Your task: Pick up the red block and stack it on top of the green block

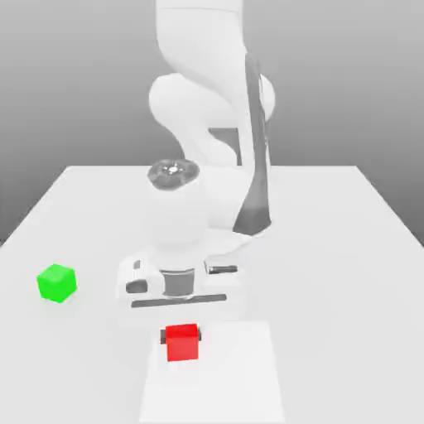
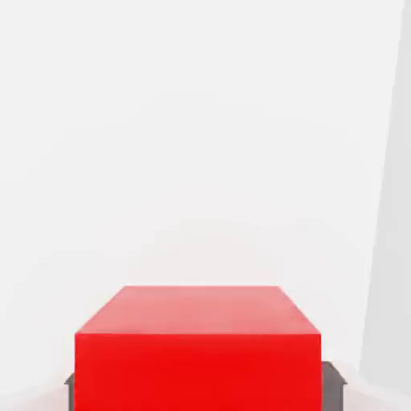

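"What's closest to us?"

"The red block (image 1: 182,346). It's at the front, by the white patch (image 1: 236,377) on the table (image 1: 339,273)."

"Is the gripper (image 1: 181,335) holding it?"

"Yes. It's squeezed shut on the red block, with one dark finger on each side. The fingers (image 2: 332,387) are only as far apart as the block is wide."

"Is the block up in the air?"

"I can't tell. It might be just touching down, or a tiny bit up."

"So what part of the job is this?"

"The picking up part, I think. It has its grip, and now it needs to lift."

"Where's the green block (image 1: 57,283)?"

"Farther back, over at the exterior view's left. It sits by itself on the table, well apart from the red one, with nothing on top."

"What should come next?"

"Go straight up, nice and high, so red doesn't bump green. Then go over, line them up, come down softly and let go."

"And way at the back?"

"Just the big white arm (image 1: 199,41), reaching out to us."
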Robot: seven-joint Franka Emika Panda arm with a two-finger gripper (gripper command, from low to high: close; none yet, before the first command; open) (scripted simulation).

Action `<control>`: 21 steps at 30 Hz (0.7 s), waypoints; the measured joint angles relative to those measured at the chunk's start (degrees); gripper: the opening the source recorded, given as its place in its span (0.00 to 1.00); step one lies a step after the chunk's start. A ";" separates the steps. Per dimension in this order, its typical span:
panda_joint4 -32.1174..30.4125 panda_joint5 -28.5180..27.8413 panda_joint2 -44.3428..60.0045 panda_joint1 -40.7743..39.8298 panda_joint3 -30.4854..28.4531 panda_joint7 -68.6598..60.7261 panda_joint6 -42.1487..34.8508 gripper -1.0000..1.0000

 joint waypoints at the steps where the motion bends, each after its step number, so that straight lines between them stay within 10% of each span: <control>1: 0.00 0.08 0.29 -0.23 0.27 -0.04 0.28 0.00; 21: -2.07 -10.31 -17.88 -3.91 -8.65 -5.22 -15.45 0.00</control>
